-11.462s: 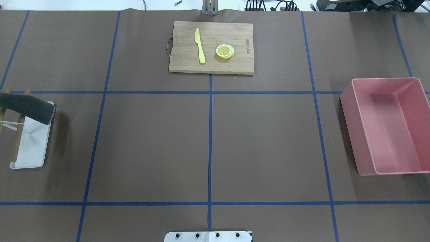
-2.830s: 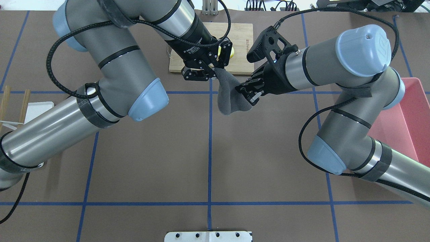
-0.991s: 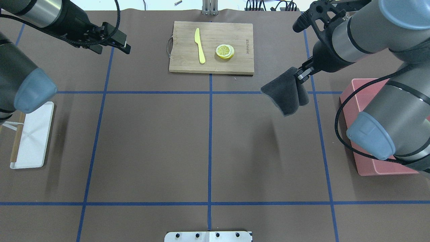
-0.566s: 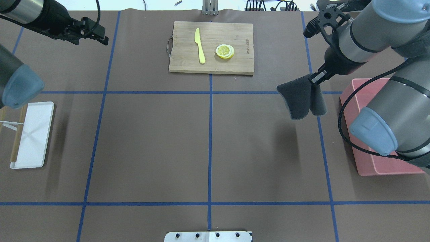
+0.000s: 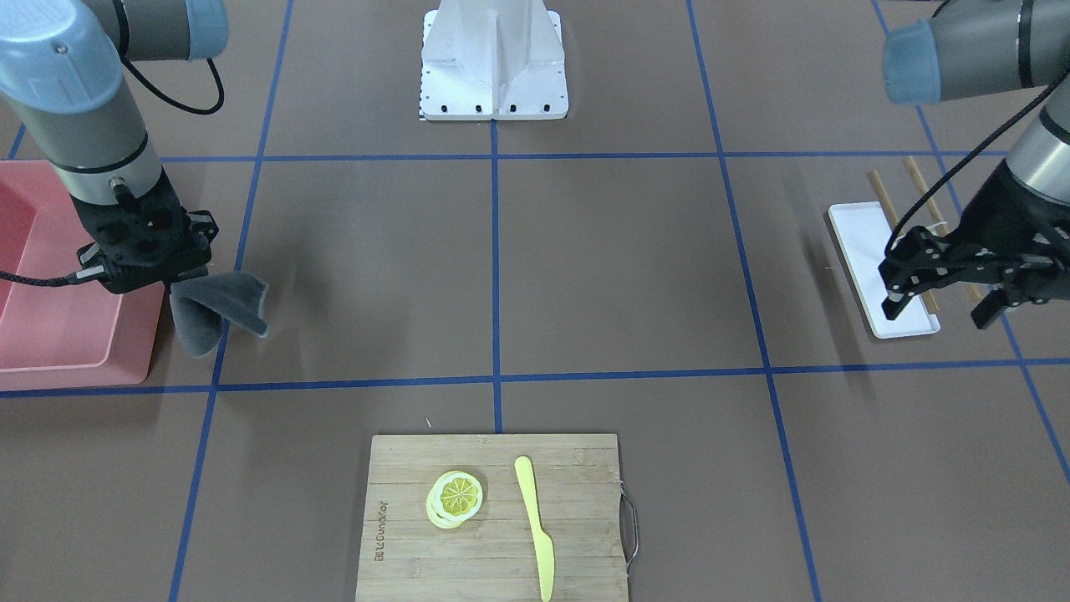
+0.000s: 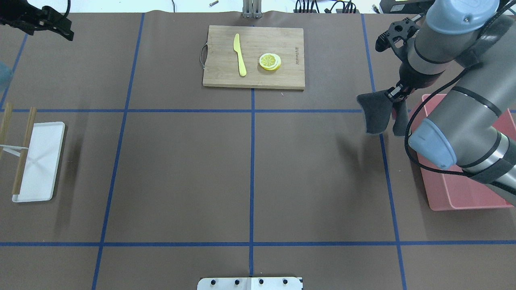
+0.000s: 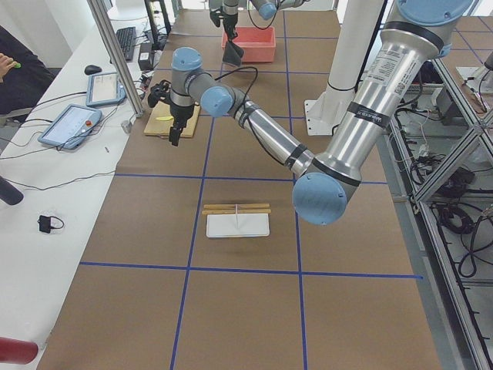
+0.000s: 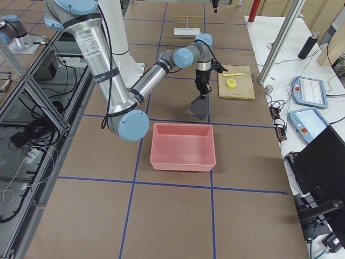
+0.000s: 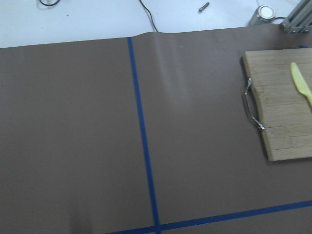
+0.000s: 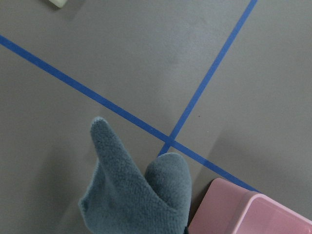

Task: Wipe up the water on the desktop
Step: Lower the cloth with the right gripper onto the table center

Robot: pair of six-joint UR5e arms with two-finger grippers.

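Count from my console, by kind, one desktop [image 6: 181,173] under it all.
Arms, two: left arm [image 7: 339,146] and right arm [image 8: 156,70]. Grippers, two, one per arm: left gripper [image 5: 938,311] and right gripper [image 6: 392,95]. Singles I log: one grey cloth [image 6: 377,117], one pink bin [image 8: 183,162], one bamboo cutting board [image 6: 225,76], one yellow knife [image 6: 240,54], one white tray [image 6: 40,161], one white base plate [image 5: 493,84]. Wooden sticks [image 6: 25,149]: two. Lemon slices [image 6: 269,61]: one stack, at least two slices; I cannot settle the exact number from here.
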